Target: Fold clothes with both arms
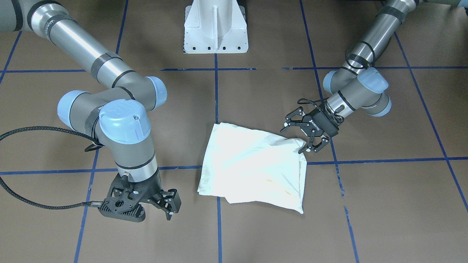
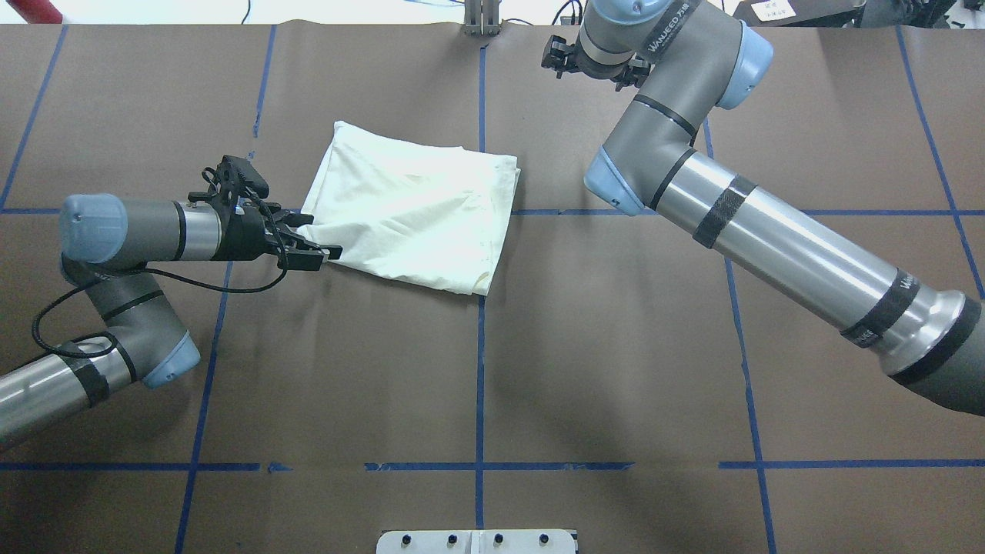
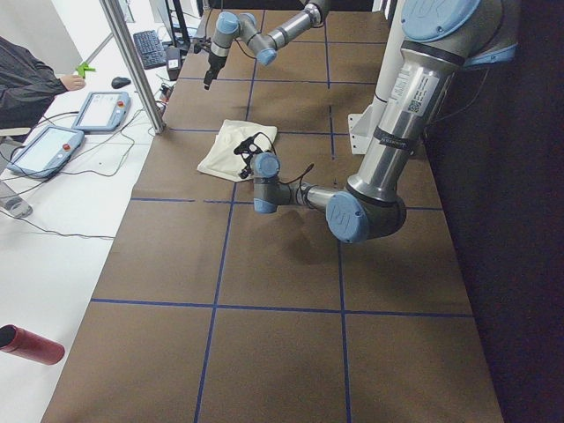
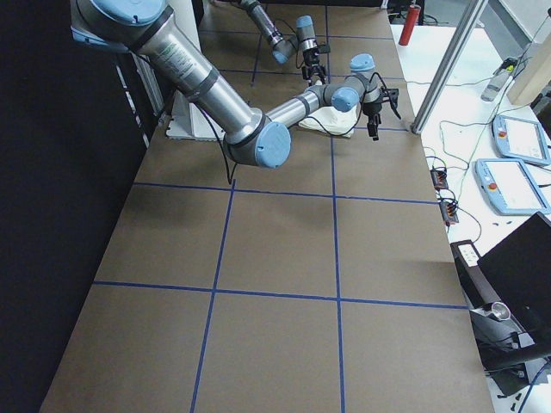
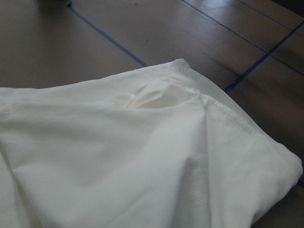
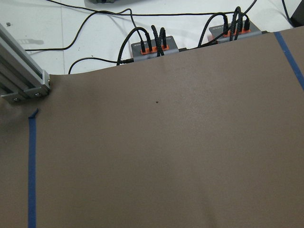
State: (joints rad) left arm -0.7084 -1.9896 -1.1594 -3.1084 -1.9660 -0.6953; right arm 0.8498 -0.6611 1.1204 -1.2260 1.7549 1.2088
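Observation:
The clothes are one cream shirt (image 1: 252,164), folded into a rough rectangle, plain side up, on the brown table; it also shows as the shirt (image 2: 415,211). My left gripper (image 1: 294,140) lies low at the shirt's corner nearest it and is open, one fingertip (image 1: 302,149) touching that slightly raised corner. The same left gripper (image 2: 323,238) sits at the shirt's left edge in the overhead view. In the left wrist view wrinkled cloth (image 5: 142,156) shows, close up, with the taped table beyond it. My right gripper (image 1: 161,204) points down over bare table beyond the shirt's far edge, open and holding nothing.
The white pedestal base (image 1: 215,29) stands at the robot's side of the table. Blue tape lines (image 2: 480,346) grid the brown surface. Beyond the far edge are an aluminium post (image 3: 132,62), teach pendants (image 3: 101,110), cable boxes (image 6: 152,47) and a person's sleeve (image 3: 26,79).

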